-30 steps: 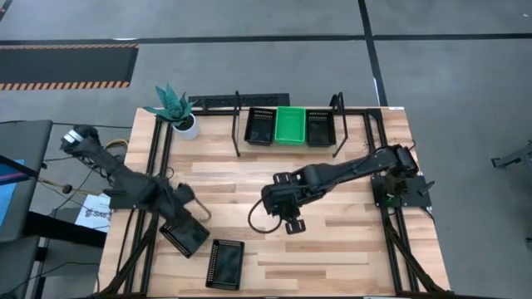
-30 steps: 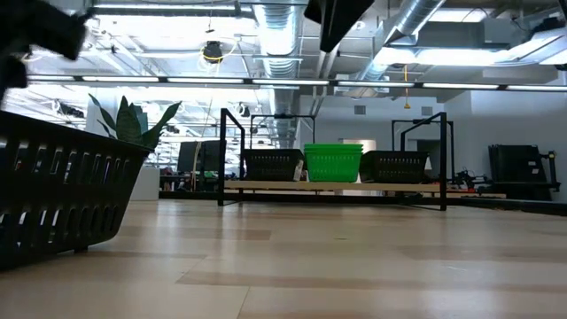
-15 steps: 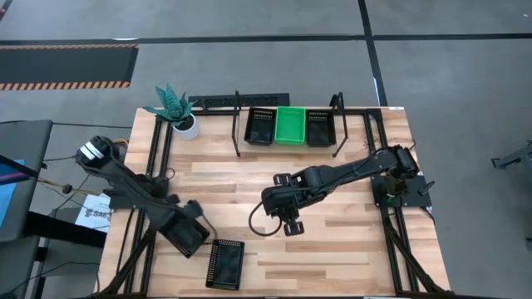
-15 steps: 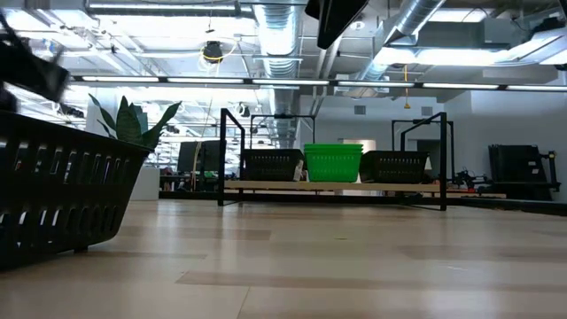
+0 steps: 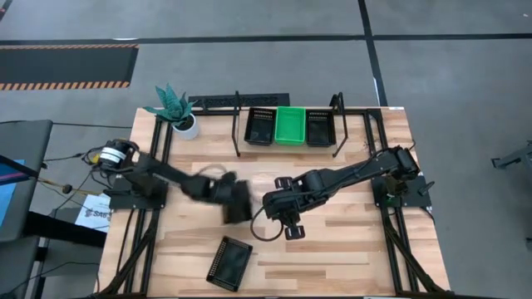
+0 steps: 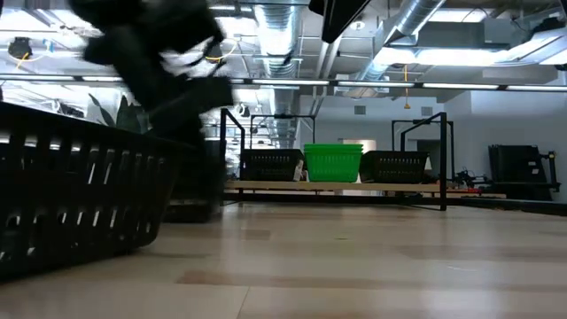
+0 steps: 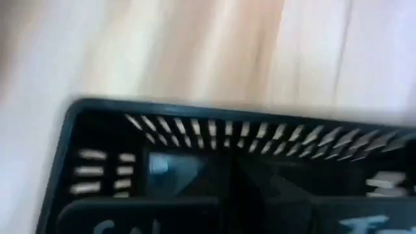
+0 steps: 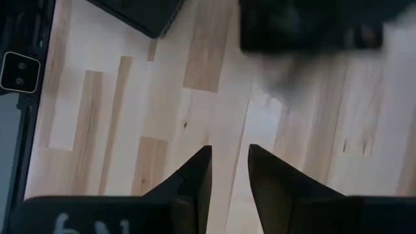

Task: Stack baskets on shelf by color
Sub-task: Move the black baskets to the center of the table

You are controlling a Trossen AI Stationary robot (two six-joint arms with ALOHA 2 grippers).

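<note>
- Shelf [image 5: 237, 124], far edge of bench [image 5: 349, 249]: I count black, green, black baskets.
- My left gripper [image 5: 237, 202], clamped on a black basket [image 5: 238, 209], mid-bench.
- Another black basket [image 5: 229, 262] lies near.
- My right gripper [image 8: 229, 170]: part-open, empty.

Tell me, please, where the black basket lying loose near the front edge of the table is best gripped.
Probably at one long-side wall of the black basket, coming from straight above. It lies flat, open side up, turned at a slant on the table, so the thin upright rim is free for one finger inside and one outside. Its perforated walls look too shallow for a sideways approach.
</note>
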